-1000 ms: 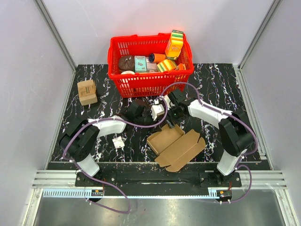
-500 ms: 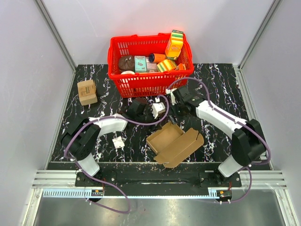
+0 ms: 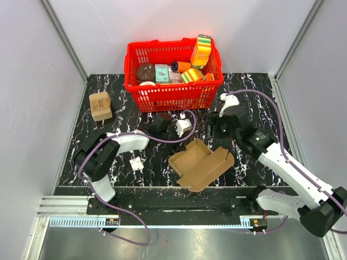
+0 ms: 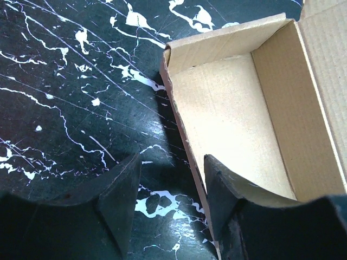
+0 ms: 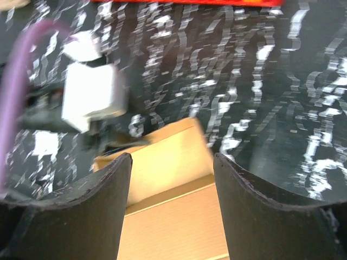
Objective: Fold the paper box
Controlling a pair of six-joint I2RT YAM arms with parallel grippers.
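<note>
The paper box [image 3: 199,162] is plain brown cardboard, lying open as a shallow tray with its lid flap spread to the right. My left gripper [image 3: 188,140] is open at the tray's far left wall. In the left wrist view [image 4: 171,162] one finger [image 4: 122,200] is outside on the table and the other [image 4: 227,195] is inside the box [image 4: 233,114], with the thin wall between them and not pinched. My right gripper [image 3: 214,131] is open and empty, above the table just beyond the box's far side. Its blurred wrist view [image 5: 172,157] shows the box [image 5: 173,216] below.
A red basket [image 3: 172,86] with colourful packages [image 3: 200,51] stands at the back centre. A small tan cube box [image 3: 100,105] sits at the far left. A small white object [image 3: 136,163] lies left of the paper box. The purple cables loop above the table.
My right arm has swung out to the right and its gripper has drawn back from the box. The box has shifted slightly. My left gripper has stayed at the box wall.
</note>
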